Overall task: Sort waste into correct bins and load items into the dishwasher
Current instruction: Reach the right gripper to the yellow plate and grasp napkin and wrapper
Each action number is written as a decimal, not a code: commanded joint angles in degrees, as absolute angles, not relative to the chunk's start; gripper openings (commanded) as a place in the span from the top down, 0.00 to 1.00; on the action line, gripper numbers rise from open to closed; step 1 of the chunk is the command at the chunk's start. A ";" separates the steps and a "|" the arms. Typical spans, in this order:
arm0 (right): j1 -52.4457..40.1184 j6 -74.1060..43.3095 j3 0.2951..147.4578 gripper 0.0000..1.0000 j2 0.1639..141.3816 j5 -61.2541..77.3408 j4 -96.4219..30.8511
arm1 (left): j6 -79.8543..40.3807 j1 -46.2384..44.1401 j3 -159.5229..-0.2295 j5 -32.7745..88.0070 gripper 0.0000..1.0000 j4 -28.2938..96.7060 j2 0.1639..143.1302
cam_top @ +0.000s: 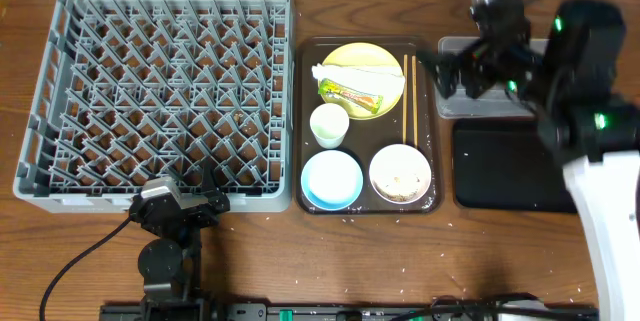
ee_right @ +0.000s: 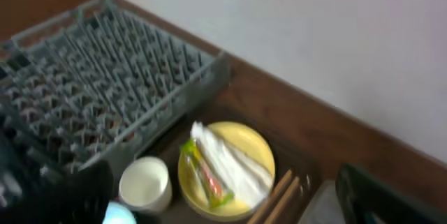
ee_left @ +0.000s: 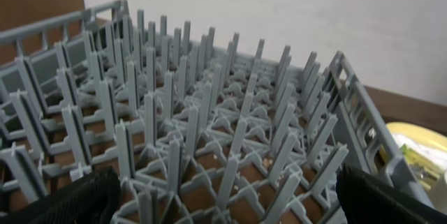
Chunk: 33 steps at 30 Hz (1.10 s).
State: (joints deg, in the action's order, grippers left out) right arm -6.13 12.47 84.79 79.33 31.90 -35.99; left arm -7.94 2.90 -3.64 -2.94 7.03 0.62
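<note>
The grey dishwasher rack point(cam_top: 160, 91) fills the left of the table. On the brown tray lie a yellow plate point(cam_top: 385, 61) with the green-and-yellow wrapper point(cam_top: 352, 96) and white paper point(cam_top: 368, 83), a white cup point(cam_top: 329, 124), a light blue bowl point(cam_top: 332, 179), a white bowl point(cam_top: 400, 172) with rice scraps, and chopsticks point(cam_top: 408, 96). To the right sit the clear tub point(cam_top: 470, 106) and black tray point(cam_top: 510, 166). My left gripper point(cam_top: 190, 186) is open at the rack's front edge point(ee_left: 209, 112). My right gripper point(cam_top: 452, 73) hangs open above the clear tub, looking at the plate point(ee_right: 244, 144).
The brown serving tray point(cam_top: 302, 121) lies between the rack and the bins. Whitish crumbs dot the wood near the table's front edge point(cam_top: 450, 226). A black cable point(cam_top: 80, 261) runs from the left gripper's wrist. A pale wall point(ee_right: 314, 42) backs the table.
</note>
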 commanded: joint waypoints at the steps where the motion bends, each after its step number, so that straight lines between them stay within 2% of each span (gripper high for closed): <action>1: -7.53 17.61 94.70 0.01 88.14 35.03 -40.05 | -8.47 2.76 -4.56 -3.03 0.00 9.67 0.23; 5: -9.28 20.95 102.78 0.01 96.09 34.98 -44.77 | -8.47 2.76 -4.58 -3.03 0.00 14.92 0.27; 16: -15.57 25.78 124.55 0.01 117.03 32.45 -60.25 | -8.47 2.76 -4.58 -3.03 0.00 14.81 0.60; 21: -18.09 34.61 125.21 0.01 123.63 28.01 -60.95 | -8.47 2.76 -4.58 -3.03 0.00 14.79 0.60; 28: -18.00 34.37 124.68 0.01 124.46 28.47 -60.77 | -8.47 2.76 -4.56 -3.03 0.00 14.79 0.60; 33: -19.18 34.37 123.68 0.04 127.74 17.80 -59.94 | -8.47 2.76 -4.56 -3.03 0.00 14.79 0.60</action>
State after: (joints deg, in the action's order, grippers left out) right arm -17.93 33.39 124.09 125.12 24.67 -60.12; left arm -7.94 2.90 -5.52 -2.96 13.43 0.64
